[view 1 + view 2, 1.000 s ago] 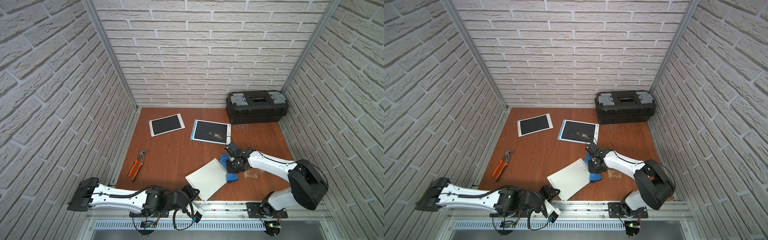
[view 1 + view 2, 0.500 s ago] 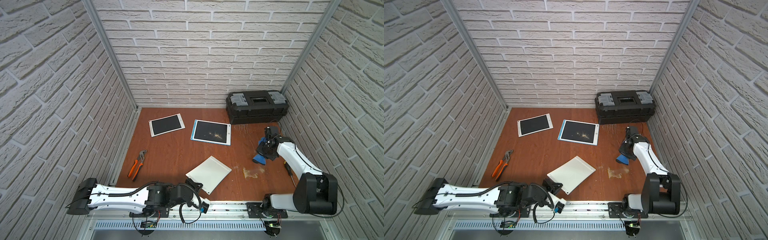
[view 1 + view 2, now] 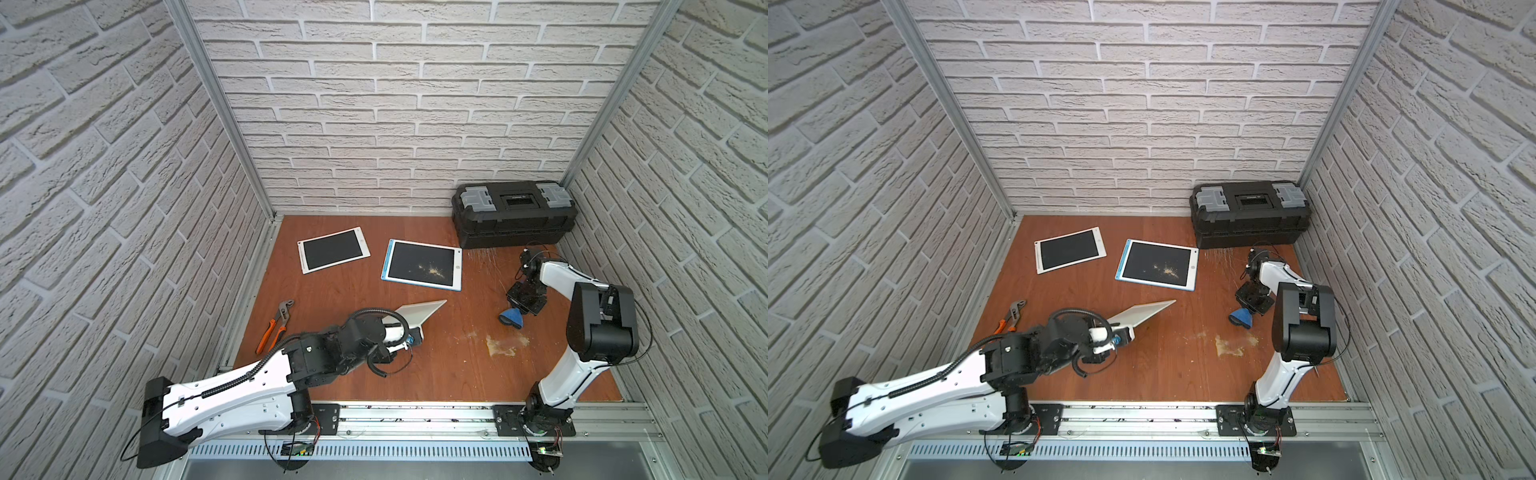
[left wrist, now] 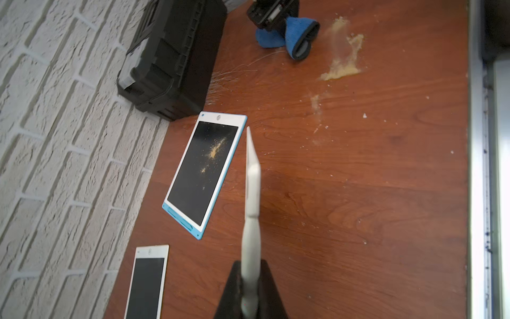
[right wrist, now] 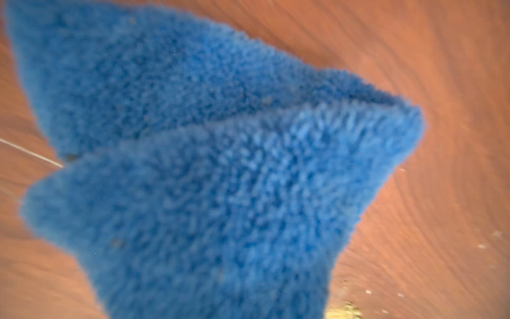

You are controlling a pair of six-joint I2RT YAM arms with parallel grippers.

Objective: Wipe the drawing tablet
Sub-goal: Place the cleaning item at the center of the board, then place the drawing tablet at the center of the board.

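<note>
My left gripper [image 3: 415,332] [image 4: 250,265] is shut on one end of a thin white drawing tablet [image 3: 419,311] [image 4: 252,187], which is raised off the table and tilted on its edge. A blue-framed tablet [image 3: 422,264] [image 4: 202,171] lies flat behind it, its dark screen speckled with yellowish dust. At the right, a folded blue cloth [image 3: 512,318] [image 5: 207,165] rests on the wood. My right gripper [image 3: 519,305] [image 4: 271,16] is shut on the cloth and holds it at the table. The cloth fills the right wrist view and hides the fingers.
A white-framed tablet [image 3: 332,249] lies at the back left and a black toolbox [image 3: 513,214] at the back right. Orange-handled pliers [image 3: 276,326] lie near the left wall. A patch of yellowish dust [image 3: 503,347] sits on the table in front of the cloth.
The right gripper carried the cloth off the white tablet to the right side and lowered it to the table. The left gripper raised the flat tablet it already held and tipped it up on edge.
</note>
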